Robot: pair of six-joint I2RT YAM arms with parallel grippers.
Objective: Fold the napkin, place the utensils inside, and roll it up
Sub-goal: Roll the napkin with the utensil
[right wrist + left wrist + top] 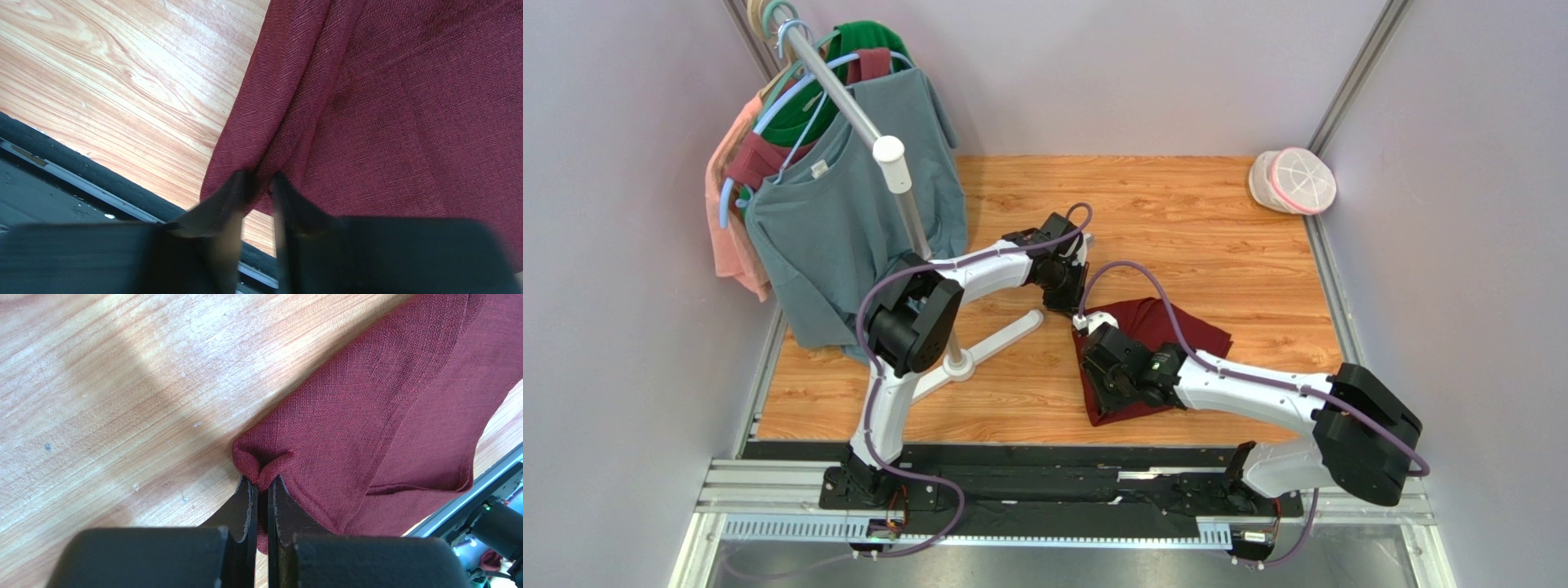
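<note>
Bench (1210,221): wood-grain surface, carrying all items. The garment rack (891,159) is standing at far left w/ several tops hanging on it, a teal shirt (830,233) at the front.

Napkin (1179,331): dark red cloth, lying bunched and partly folded over itself near bench ctr, just right of the rack's white base. Layered edges are showing in both wrist views, and the left end is lifting into a pucker.

Left tool (263,481): reaching in from the far side of the cloth. Its fingers are pressing nearly together on a corner of the napkin, w/ the fabric gathering into a small fold at the tips.

Right tool (259,180): working at the napkin's near side, close to the black rail (73,177) at the bench edge. Fingers are closing on a ridge of cloth between them (tips slightly blurred in the wrist view).

Container (1293,180): small, whitish, lidded, sitting at the far right corner, well apart from the cloth.
</note>
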